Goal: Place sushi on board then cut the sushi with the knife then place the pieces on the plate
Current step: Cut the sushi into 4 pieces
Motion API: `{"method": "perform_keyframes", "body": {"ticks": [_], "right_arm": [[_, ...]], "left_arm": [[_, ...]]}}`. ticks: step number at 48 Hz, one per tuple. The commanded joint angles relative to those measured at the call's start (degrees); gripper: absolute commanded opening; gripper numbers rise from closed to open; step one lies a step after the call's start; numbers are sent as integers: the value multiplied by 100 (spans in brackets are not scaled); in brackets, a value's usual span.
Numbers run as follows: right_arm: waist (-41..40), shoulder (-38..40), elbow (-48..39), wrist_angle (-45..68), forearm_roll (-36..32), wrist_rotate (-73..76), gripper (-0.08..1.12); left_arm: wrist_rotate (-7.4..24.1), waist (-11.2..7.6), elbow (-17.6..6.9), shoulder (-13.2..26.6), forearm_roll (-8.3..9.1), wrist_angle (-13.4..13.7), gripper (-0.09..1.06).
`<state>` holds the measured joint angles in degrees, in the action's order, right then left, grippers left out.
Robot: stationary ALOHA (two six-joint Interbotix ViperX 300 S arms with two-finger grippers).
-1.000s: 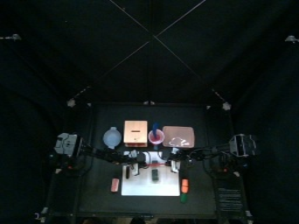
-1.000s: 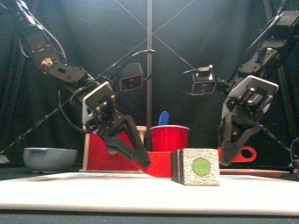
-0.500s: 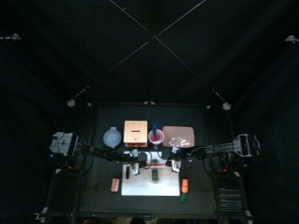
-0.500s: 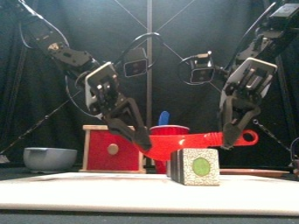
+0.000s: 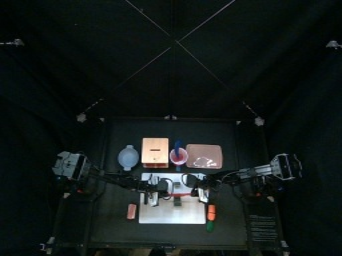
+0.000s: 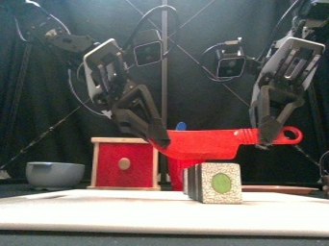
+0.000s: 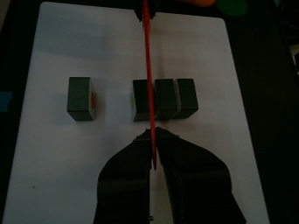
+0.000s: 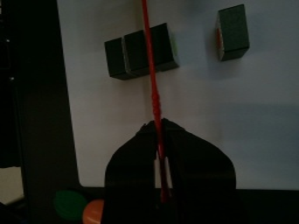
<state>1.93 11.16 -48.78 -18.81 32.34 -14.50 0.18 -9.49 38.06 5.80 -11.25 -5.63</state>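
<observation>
A red toy knife [image 6: 206,142] hangs level above the white board [image 6: 129,209], held at both ends. My left gripper [image 6: 152,135] is shut on its blade end and my right gripper [image 6: 264,137] on the handle end. Under it on the board stands the dark green sushi roll [image 6: 216,183], its green and cream end face toward the front. In the left wrist view the knife [image 7: 145,70] crosses over a joined row of three blocks [image 7: 163,98], with a single block [image 7: 80,96] apart. The right wrist view shows the knife [image 8: 149,61] over the row [image 8: 140,51].
Behind the board stand the blue-grey bowl [image 6: 54,173], the wooden box with its red drawer front [image 6: 125,163], the red cup [image 5: 178,155] with a blue knife [image 6: 180,126], and the pink tray [image 5: 203,155]. Small toy foods lie at the board's left [image 5: 131,210] and right [image 5: 211,213] edges.
Both grippers have risen and come forward with the red knife between them, from low behind the sushi to above it. The sushi has not moved.
</observation>
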Motion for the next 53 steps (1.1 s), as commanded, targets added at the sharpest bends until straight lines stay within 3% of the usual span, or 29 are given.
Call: {"method": "perform_keyframes", "body": {"ticks": [1,26,53], "right_arm": [[62,132,-9,62,-114,185,25],[88,35,-44,114,-510,580,25],[88,-352,-26,123,-536,589,25]], "left_arm": [[0,-44,-132,-79,-105,-18,48],[-9,-176,-149,35,-334,-18,48],[0,-185,-158,316,-334,-9,48]]}}
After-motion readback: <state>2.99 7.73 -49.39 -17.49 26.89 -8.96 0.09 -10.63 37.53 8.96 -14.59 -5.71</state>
